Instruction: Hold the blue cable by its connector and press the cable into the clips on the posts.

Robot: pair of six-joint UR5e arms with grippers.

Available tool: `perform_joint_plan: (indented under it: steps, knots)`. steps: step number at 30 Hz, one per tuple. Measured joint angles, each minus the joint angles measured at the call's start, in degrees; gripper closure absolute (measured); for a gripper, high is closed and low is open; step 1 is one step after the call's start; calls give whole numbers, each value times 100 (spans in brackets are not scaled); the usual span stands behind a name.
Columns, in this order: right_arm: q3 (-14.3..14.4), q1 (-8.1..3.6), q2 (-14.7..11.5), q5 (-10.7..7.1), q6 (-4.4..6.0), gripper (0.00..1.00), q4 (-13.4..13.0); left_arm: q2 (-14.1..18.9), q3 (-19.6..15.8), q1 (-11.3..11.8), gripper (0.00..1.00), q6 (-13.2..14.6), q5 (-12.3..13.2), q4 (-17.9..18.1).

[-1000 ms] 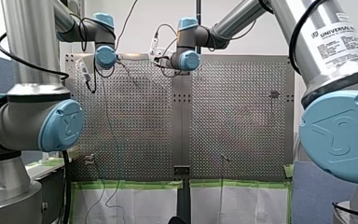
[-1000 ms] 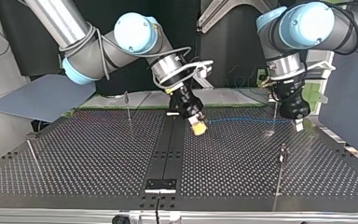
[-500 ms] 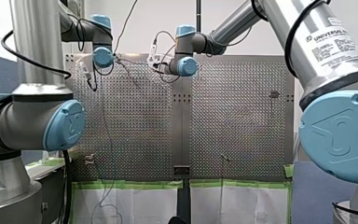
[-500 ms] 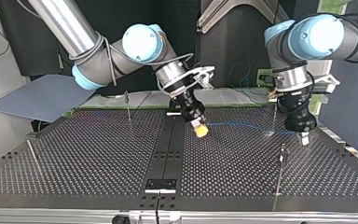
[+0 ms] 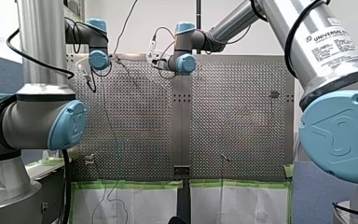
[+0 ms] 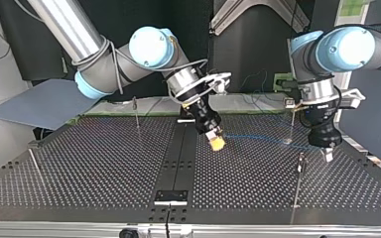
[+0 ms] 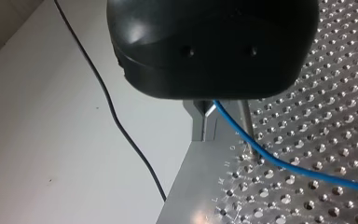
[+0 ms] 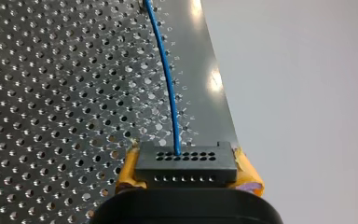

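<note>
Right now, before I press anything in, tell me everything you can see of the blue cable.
The blue cable is thin, smooth and plastic-looking. One end enters a black connector with rows of small holes, clamped between the yellow-padded jaws of my right gripper. From there it spans nearly straight over the perforated table to my left gripper, vanishing under its black body.

A thin blue cable point(image 6: 258, 138) stretches over the perforated metal table point(image 6: 94, 168) from the black connector point(image 8: 186, 163) in my right gripper point(image 6: 217, 144) to my left gripper point(image 6: 329, 155), barring passage across. One slim upright metal post point(image 6: 297, 183) stands just beside my left gripper; another post point(image 6: 136, 114) stands well apart, open table between.
</note>
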Motion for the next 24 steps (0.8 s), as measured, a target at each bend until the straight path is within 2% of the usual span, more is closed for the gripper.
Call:
perform_joint_plan:
  steps: [14,24]
  knots:
    - [-28,-115,7,1,8,100,21,-148,96,328,100,-208,525,56]
    - [-40,-203,9,18,5,100,21,-292,173,478,100,-309,905,57]
